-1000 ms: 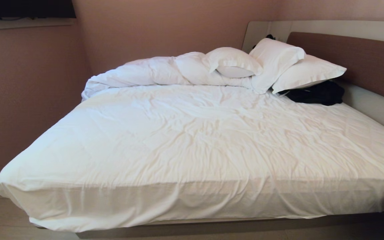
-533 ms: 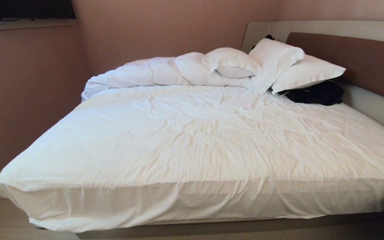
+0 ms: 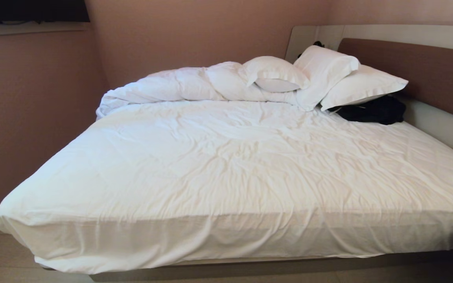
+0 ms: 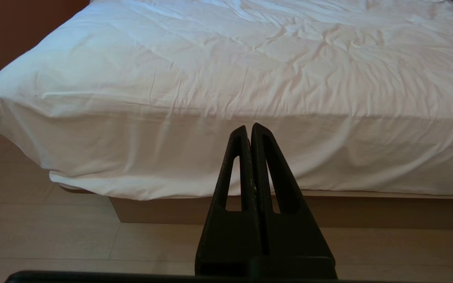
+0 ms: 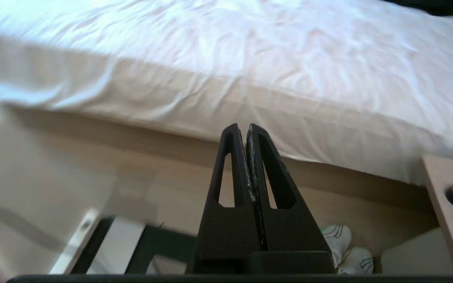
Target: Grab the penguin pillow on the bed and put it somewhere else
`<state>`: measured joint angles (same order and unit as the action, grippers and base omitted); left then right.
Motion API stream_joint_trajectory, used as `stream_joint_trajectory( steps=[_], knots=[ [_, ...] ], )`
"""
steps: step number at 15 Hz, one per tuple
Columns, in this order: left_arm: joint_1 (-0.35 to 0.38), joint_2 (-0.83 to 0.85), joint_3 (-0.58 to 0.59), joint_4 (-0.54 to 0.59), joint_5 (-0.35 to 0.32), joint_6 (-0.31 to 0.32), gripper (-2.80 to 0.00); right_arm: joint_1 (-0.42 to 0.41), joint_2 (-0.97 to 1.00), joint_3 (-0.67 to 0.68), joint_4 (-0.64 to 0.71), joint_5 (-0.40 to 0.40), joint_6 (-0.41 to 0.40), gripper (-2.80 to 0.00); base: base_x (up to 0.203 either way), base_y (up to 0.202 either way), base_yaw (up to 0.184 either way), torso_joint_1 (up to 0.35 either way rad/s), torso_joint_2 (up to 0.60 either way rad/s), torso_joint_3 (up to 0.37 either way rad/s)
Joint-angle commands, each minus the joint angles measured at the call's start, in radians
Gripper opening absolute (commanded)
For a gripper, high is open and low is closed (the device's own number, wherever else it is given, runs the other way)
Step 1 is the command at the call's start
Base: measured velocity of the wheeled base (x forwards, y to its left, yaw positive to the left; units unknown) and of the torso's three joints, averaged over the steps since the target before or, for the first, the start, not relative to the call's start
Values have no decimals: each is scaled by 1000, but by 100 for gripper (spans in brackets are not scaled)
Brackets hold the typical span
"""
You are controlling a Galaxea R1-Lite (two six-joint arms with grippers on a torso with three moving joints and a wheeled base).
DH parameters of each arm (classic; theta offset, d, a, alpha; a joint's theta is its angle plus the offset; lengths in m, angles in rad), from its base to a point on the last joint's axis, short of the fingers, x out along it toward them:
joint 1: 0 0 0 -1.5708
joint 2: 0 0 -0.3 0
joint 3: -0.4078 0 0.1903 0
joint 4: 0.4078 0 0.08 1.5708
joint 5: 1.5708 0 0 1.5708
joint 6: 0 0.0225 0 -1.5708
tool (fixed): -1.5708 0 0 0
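pincers press tight together, both: left pincer (image 4: 249,127) and right pincer (image 5: 242,127) sit low by the bed (image 3: 226,165) edge. penguin pillow shows nowhere; only white pillows (image 3: 321,74).

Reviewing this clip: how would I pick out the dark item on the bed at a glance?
Start at the brown headboard on the right of the bed. Below it, three white pillows are piled beside a bunched duvet. The black bundle lies partly under the rightmost pillow, the only dark thing on the white bedding.
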<state>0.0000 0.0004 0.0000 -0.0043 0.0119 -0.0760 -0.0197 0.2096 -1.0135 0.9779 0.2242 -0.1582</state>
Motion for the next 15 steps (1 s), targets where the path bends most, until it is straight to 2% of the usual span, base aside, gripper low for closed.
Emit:
stream_joint_trajectory(
  steps=[1, 5, 10, 15],
  knots=[
    [0, 0, 3, 0, 0, -1, -280, 19, -52, 78, -436, -290, 66, -280, 0, 0, 0, 0, 0, 0],
    [0, 0, 3, 0, 0, -1, -280, 21, -93, 142, -501, -270, 66, -280, 0, 0, 0, 0, 0, 0],
    [0, 0, 3, 0, 0, -1, -280, 21, -201, 356, -580, -273, 39, -280, 0, 0, 0, 0, 0, 0],
    [0, 0, 3, 0, 0, -1, -280, 21, -208, 476, -593, -276, 46, -280, 0, 0, 0, 0, 0, 0]
  ],
)
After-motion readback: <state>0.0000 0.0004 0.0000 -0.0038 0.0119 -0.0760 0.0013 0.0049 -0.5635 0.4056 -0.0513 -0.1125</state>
